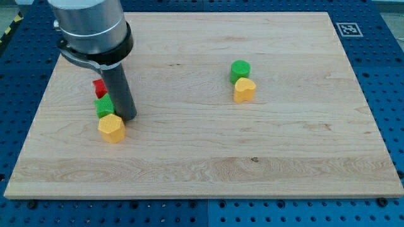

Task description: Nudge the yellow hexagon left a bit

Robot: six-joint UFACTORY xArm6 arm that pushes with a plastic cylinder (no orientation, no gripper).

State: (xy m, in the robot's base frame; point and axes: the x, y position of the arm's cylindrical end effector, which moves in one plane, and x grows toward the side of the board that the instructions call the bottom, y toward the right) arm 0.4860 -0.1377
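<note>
Rod's tip (128, 117) sits down by the board's (284, 157) left edge, just right of the yellow hexagon (112, 128) and touching or nearly so – no fingers on this rig, btw – so the leftward nudge looks barely begun.

Wooden board (208, 151): pale tan with fine grain; black-and-white marker (348, 29) at upper right of the frame. Blocks: yellow hexagon (112, 128), green block (104, 106), red block (99, 87), green cylinder (240, 69), yellow block (244, 90). Surround: blue perforated table (385, 75); rod dark grey.
</note>
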